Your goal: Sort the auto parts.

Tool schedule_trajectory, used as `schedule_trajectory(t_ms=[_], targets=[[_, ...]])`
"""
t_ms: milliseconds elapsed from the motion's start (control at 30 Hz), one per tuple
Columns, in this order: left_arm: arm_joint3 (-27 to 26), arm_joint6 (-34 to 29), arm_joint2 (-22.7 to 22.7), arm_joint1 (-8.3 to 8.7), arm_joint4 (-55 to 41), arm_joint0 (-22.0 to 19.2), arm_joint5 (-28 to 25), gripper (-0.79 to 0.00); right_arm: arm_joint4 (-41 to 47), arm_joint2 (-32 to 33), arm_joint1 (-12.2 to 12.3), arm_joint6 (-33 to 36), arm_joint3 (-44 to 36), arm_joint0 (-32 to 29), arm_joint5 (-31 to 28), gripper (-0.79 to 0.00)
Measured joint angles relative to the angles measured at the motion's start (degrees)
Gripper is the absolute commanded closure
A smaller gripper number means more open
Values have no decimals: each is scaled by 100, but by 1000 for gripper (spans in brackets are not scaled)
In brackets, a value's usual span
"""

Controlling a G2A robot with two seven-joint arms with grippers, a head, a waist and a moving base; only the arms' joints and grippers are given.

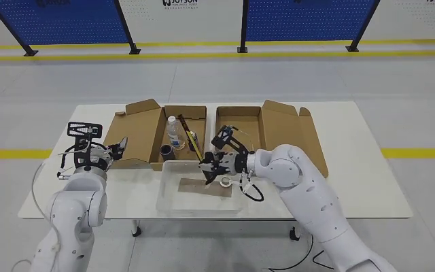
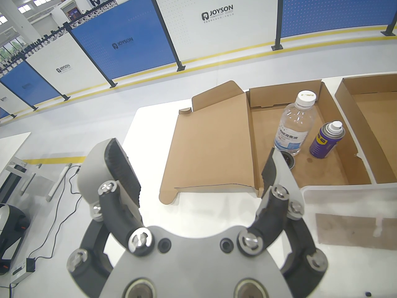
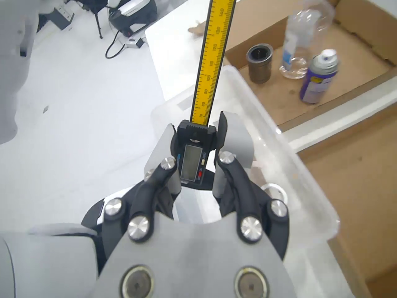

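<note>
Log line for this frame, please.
right gripper: shut on caliper, above clear bin | left gripper: open, holding nothing | cardboard box: bottle, spray can, metal sleeve

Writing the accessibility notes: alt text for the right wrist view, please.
The right gripper is shut on a digital caliper whose yellow scale sticks out over a clear plastic bin. Past the bin, an open cardboard box holds a metal cylinder, a clear bottle and a blue spray can, all upright.
</note>
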Motion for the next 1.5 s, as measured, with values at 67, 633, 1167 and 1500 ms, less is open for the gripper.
schedule_trajectory(t_ms=[67,633,1167,1500], targets=[[0,0,0,0,0,0,0,-785,-137,237,49,-102,-87,10,251,0],[0,0,0,0,0,0,0,-785,-1996,290,47,-162,1394,824,2572,0],[0,0,0,0,0,0,0,-785,-1910,-662,-401,-374,2972,1468,3225,0],[0,0,0,0,0,0,0,-785,-1896,-782,-524,-444,3485,1608,3227,-154]])
